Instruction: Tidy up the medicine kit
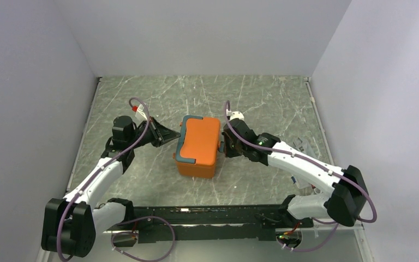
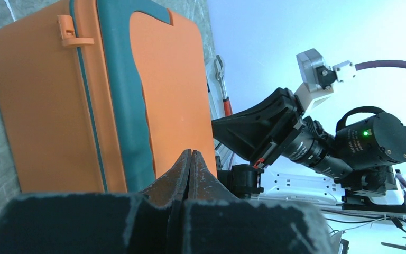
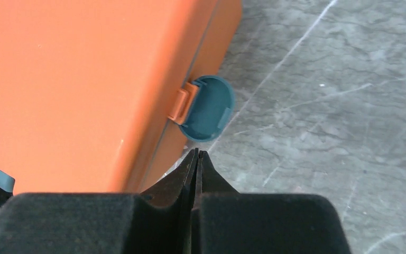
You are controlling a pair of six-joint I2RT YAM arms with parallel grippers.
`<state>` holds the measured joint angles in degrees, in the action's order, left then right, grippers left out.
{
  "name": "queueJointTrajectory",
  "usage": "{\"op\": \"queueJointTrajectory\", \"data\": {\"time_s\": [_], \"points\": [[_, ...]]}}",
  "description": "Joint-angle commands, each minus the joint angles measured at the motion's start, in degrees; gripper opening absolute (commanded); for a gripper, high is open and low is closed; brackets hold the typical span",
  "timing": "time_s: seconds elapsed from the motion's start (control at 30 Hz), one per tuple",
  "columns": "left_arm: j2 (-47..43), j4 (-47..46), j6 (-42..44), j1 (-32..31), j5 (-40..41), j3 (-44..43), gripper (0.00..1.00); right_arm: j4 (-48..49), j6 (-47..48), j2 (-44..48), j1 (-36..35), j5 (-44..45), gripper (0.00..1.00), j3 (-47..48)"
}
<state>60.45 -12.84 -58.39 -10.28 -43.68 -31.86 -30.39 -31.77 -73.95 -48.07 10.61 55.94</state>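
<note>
Left fingers [image 2: 190, 157]: pressed together, tips meeting in a thin seam, nothing between them. In the left wrist view they point at the lower edge of the medicine kit [image 2: 42, 106], just beside its teal handle [image 2: 121, 95]; contact cannot be confirmed. Right fingers [image 3: 196, 159]: also together and empty, tips just below the round teal latch [image 3: 207, 108] on the kit's side wall, a sliver of bench showing between tip and latch. Overhead, the left fingers [image 1: 173, 135] lie nearly level, aimed rightward at the kit's upper left edge. The wrist behind them sits left of centre, the forearm [image 1: 95, 177] slopes down to the lower left, and the elbow is folded back near the bottom left corner. The right fingers [image 1: 223, 145] aim leftward at the kit's right side. That white forearm [image 1: 305, 164] runs down and right to a bent elbow at the lower right. The arms mirror each other, flanking the box. The medicine kit [image 1: 199, 144] sits at the centre of the grey marbled bench [image 1: 262, 98], lid closed, broad orange face up, slightly skewed.
</note>
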Motion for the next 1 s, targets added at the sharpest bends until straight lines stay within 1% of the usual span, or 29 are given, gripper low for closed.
{"op": "queueJointTrajectory", "data": {"time_s": [0.0,0.2,0.53,0.57,0.67,0.83,0.97], "points": [[0.2,-3.4,-0.5,-1.0,0.4,-2.4,0.00,-4.6,-0.4,3.6,-0.1,6.9,0.02,2.3],[-0.2,-0.3,1.8,-2.0,1.0,-4.0,0.00,-4.7,0.8,5.2,-0.1,7.3,0.02,3.3],[-4.0,17.5,13.8,-3.7,7.1,-10.5,0.00,-4.9,2.8,4.1,-0.1,7.9,0.05,7.4],[-4.3,19.1,15.0,-3.7,7.9,-11.2,0.02,-4.7,3.0,4.0,-0.1,7.5,0.06,7.6],[-4.8,24.5,18.5,-3.7,11.4,-13.7,0.11,-4.0,3.4,4.0,-0.2,5.5,0.07,8.3],[-4.7,29.1,22.8,-3.8,17.0,-17.7,0.37,-1.2,5.4,4.8,-0.1,0.1,0.09,8.2],[-3.1,27.8,25.6,-3.7,16.7,-20.8,0.57,1.5,7.2,6.4,-0.8,-4.5,0.11,6.8]]}}
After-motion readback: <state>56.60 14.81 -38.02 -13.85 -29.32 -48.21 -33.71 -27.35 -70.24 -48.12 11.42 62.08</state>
